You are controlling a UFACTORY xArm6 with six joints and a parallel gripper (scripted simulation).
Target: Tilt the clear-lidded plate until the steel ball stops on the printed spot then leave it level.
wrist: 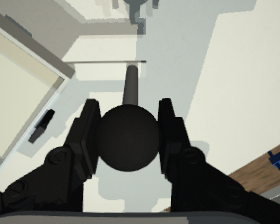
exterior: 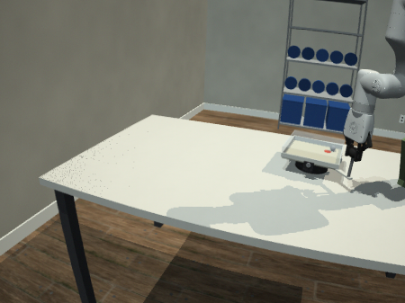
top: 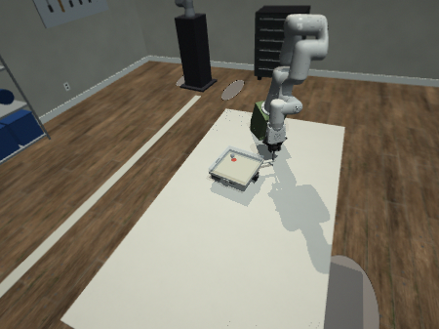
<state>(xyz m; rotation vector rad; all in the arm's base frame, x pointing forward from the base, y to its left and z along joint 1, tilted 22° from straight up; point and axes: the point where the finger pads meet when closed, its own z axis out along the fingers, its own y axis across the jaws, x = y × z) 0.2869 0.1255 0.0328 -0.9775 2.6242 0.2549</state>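
The clear-lidded plate [top: 226, 179] [exterior: 310, 160] [wrist: 40, 47] sits on a dark pivot base [exterior: 310, 166] at the far part of the table. A red printed spot [top: 233, 160] [exterior: 328, 151] lies near its far corner. The small steel ball [top: 232, 156] [exterior: 332, 148] rests just beyond the spot, at its edge. My gripper [top: 273, 149] [exterior: 354, 153] [wrist: 129, 115] stands beside the plate's right side. It is shut on the black round knob [wrist: 129, 137] of a thin control rod [wrist: 131, 85] [exterior: 349, 170] that runs down to an arm sticking out from the plate.
A green box [top: 259, 119] [exterior: 401, 164] stands on the table just behind the arm. A grey rounded object [top: 348, 295] is at the table's near right edge. Shelves with blue bins [exterior: 315, 111] stand beyond the table.
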